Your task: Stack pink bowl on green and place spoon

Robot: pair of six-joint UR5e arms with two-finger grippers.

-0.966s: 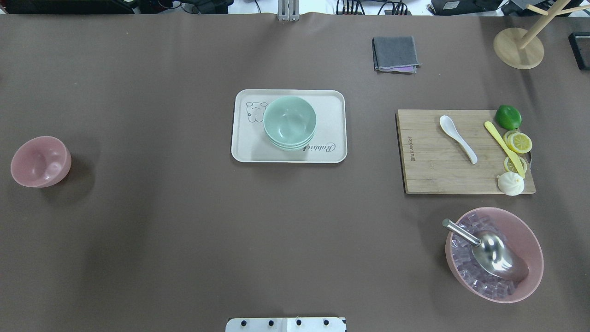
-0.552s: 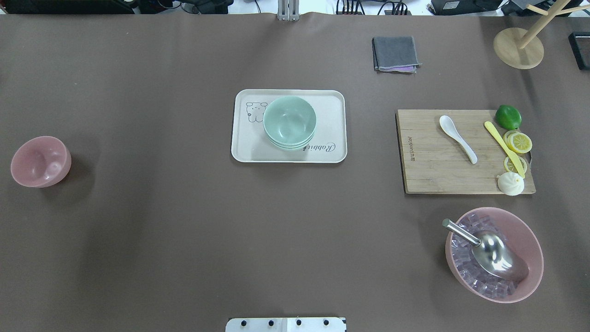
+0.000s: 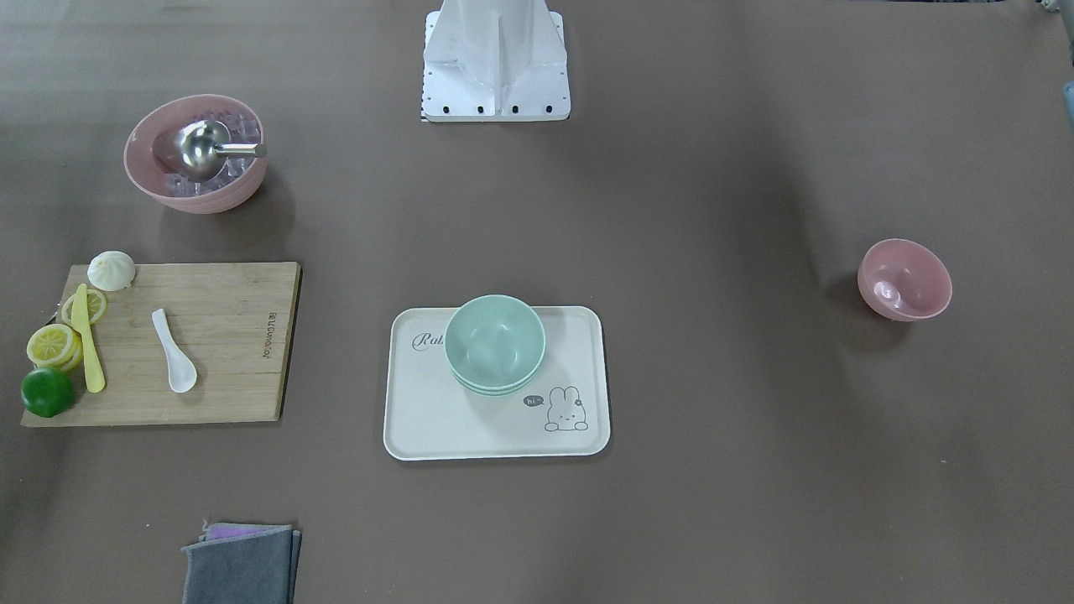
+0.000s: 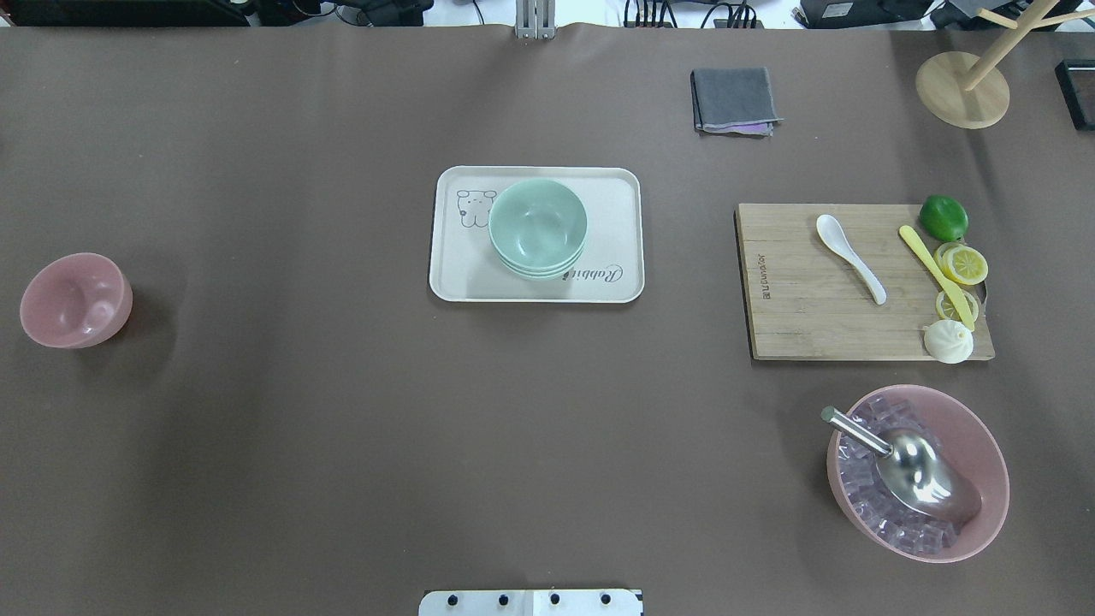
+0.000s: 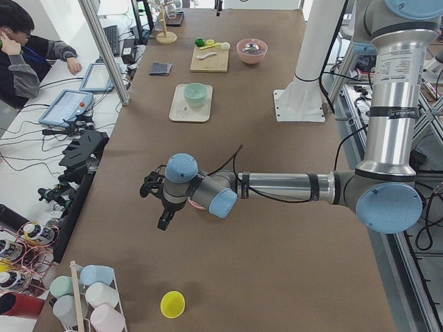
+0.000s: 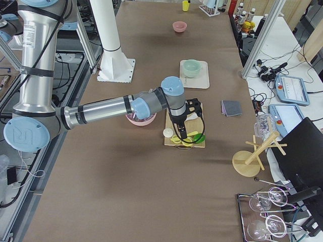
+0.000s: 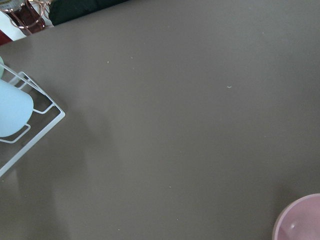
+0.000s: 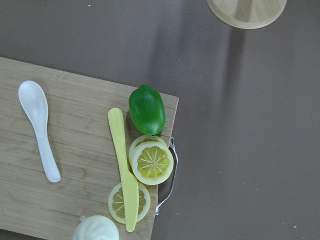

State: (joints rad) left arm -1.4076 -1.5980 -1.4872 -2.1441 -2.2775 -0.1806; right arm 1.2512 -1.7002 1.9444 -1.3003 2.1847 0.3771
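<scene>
The small glossy pink round bowl (image 4: 75, 299) sits upright and alone on the brown desk (image 4: 342, 428), far out on the robot's left. It is well apart from the stack of small mint-green round bowls (image 4: 537, 227), which stands on a cream rectangular tray (image 4: 616, 184) at the desk's middle. The small white soup spoon (image 4: 849, 257) lies on a bamboo cutting board (image 4: 796, 316) on the robot's right, scoop facing up. A yellow plastic knife (image 4: 934, 274) lies beside it, across lemon slices (image 4: 962, 263) and next to a green lime (image 4: 943, 216).

The left hand (image 5: 156, 204) hangs over the desk near the pink bowl, whose rim shows at the corner of the left wrist view. The right hand (image 6: 182, 132) hangs above the board's knife end. Both appear only from the side, but their fingers are wide apart.
</scene>
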